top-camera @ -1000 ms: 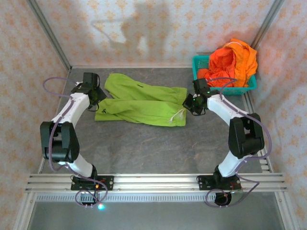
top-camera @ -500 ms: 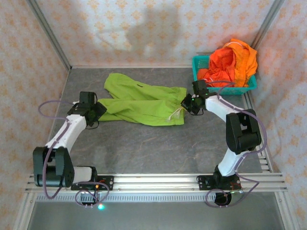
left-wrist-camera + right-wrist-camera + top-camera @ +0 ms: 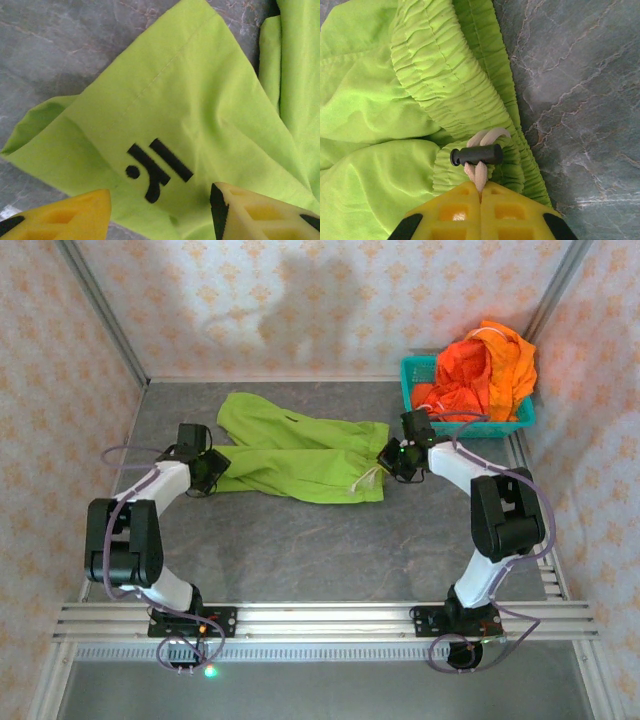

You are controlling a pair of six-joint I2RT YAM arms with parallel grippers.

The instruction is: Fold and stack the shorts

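Both pincers down on the lime green shorts (image 3: 300,455), one at each end

The left gripper (image 3: 157,200) stands partly open, its yellow fingers (image 3: 250,212) either side of a leg hem, nothing pinched that I can see; the black logo (image 3: 155,167) sits just ahead of it, between the two tips; the right gripper (image 3: 481,192) is squeezed tight on the white drawstring (image 3: 480,174), the black toggle (image 3: 476,154) just past its tips and the gathered waistband (image 3: 435,70) bunched beyond that; the shorts lie flat on the grey table (image 3: 300,550) between the two pincers, legs toward the left one, waist toward the right; further off, beyond the right gripper, the orange shorts (image 3: 490,365) are heaped in the teal basket (image 3: 480,427).
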